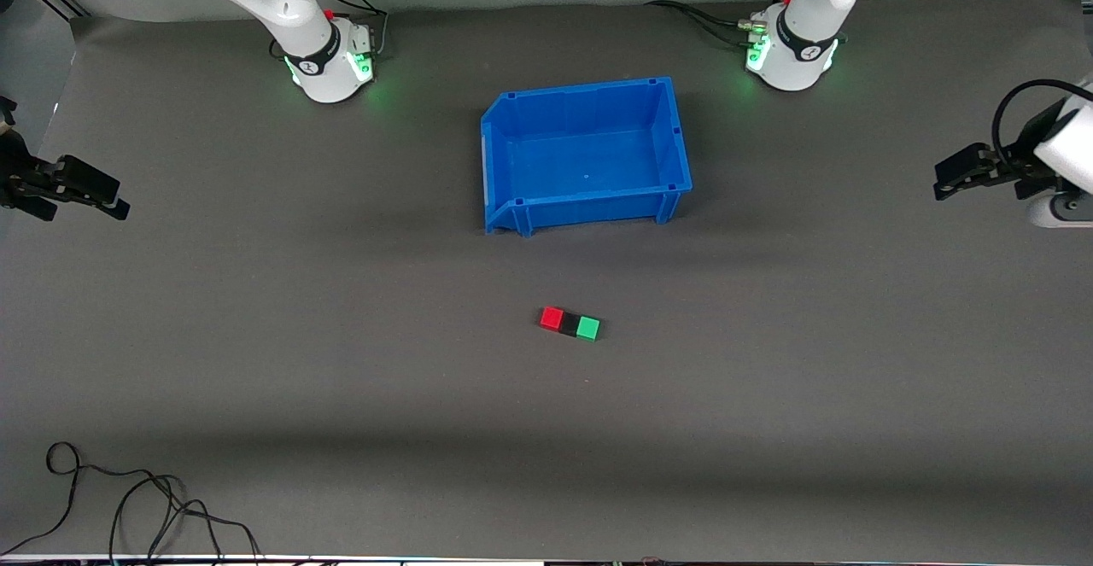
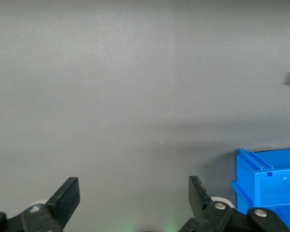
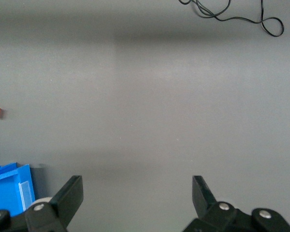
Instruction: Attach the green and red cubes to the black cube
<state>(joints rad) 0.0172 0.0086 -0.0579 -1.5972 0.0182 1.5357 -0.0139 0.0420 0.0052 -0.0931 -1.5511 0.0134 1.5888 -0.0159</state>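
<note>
- blue bin (image 1: 675, 135): reference landmark at table centre; interior bare
- red cube (image 1: 552, 318), black cube (image 1: 569, 323), green cube (image 1: 587, 328): one touching row, nearer the front camera than the bin; black in the middle; red toward the right arm's end
- left gripper (image 2: 134, 193): fingers spread wide, holding nothing; over the mat at the left arm's end, well apart from the bin; arm moves slowly
- right gripper (image 3: 137, 192): fingers spread wide, holding nothing; over the mat at the right arm's end; arm waits

Front view: high, looks down across table toward the bases at 12 o'clock, whole mat visible. Wrist views: each looks down past its own fingers at bare mat, close. All three share the blue bin (image 1: 586, 156); its corner shows in both wrist views.
</note>
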